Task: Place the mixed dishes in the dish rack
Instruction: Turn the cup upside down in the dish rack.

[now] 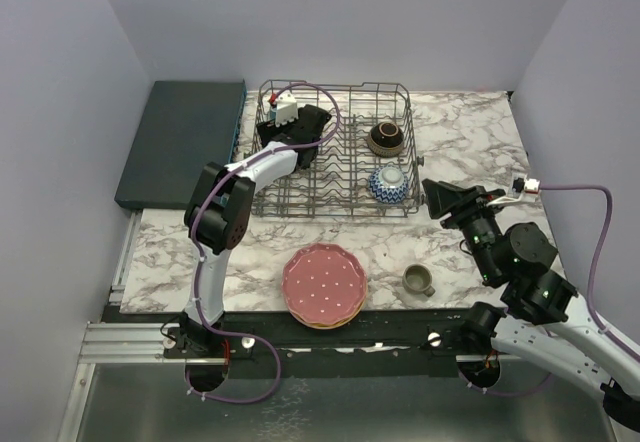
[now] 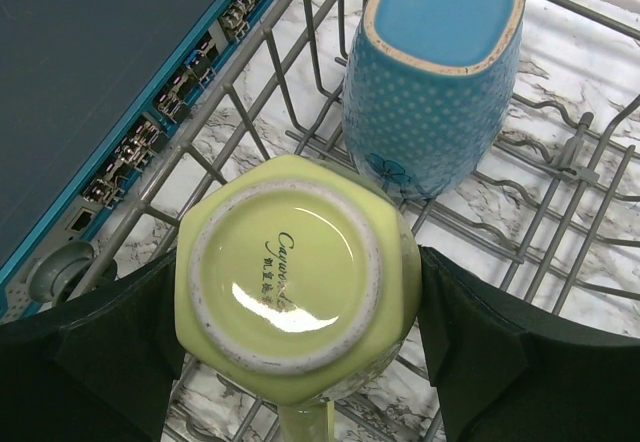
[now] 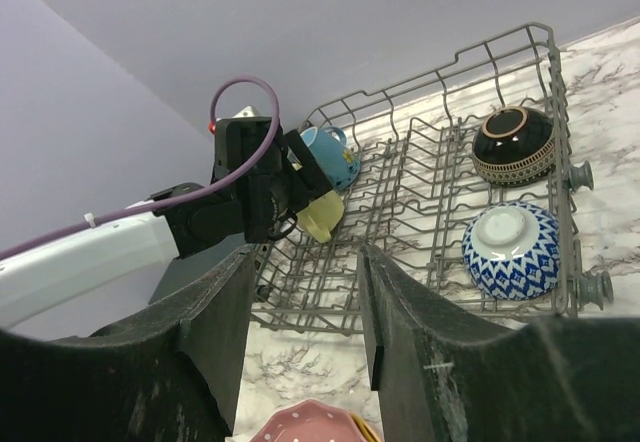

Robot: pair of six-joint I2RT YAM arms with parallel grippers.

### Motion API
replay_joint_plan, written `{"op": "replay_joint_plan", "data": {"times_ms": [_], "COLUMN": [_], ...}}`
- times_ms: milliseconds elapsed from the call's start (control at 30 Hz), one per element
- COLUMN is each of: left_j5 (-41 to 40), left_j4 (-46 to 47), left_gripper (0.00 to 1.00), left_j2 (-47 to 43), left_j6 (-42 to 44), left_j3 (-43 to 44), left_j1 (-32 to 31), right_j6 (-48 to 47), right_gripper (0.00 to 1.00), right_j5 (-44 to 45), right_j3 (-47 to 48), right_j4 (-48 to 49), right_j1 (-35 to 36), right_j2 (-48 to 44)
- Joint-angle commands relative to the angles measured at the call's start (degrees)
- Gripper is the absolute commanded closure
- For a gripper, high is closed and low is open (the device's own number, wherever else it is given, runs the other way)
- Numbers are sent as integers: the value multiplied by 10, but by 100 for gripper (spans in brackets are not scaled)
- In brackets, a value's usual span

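Nearest the left wrist camera, the yellow mug (image 2: pixel 290 282) is sitting upside down with its glazed foot ring facing the lens, in the far left part of the dish rack (image 1: pixel 345 177). The left end effector (image 2: pixel 300 332) is spread wide and pressing a dark finger against each side of the mug's body. Whether the mug is resting on the wires or hanging just above them cannot be told. The blue mug (image 2: pixel 435 82) is standing inverted just beside it.

The right end effector (image 3: pixel 305 257) is hovering partly open over the tabletop (image 1: pixel 200 252) near the rack's right end, gripping nothing. A dark bowl (image 1: pixel 385 138) and a blue patterned bowl (image 1: pixel 389 183) are lying upturned in the rack's right side. A pink plate (image 1: pixel 323 282) topping a small stack and an olive-grey mug (image 1: pixel 418 281) are waiting on the tabletop.

These pieces are looking like glazed ceramic, so they are likely rigid, fairly weighty, slick and chippable. The yellow mug's faceted sides are probably offering the surest hold. The plates would likely need pinching at the rim.
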Motion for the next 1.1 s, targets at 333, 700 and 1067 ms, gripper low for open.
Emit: {"op": "replay_joint_plan", "data": {"times_ms": [333, 700, 1067], "left_j5": [-4, 5, 30], "left_j4": [32, 31, 31], "left_gripper": [87, 60, 35], "left_j2": [21, 20, 12], "left_j6": [-4, 1, 3], "left_j3": [48, 46, 35], "left_j1": [15, 19, 20], "right_j6": [-8, -8, -7], "right_gripper": [47, 43, 37], "right_j5": [22, 16, 10], "right_j3": [-13, -14, -14], "right_j4": [13, 19, 22], "right_j1": [1, 1, 1], "right_j2": [-1, 8, 14]}}
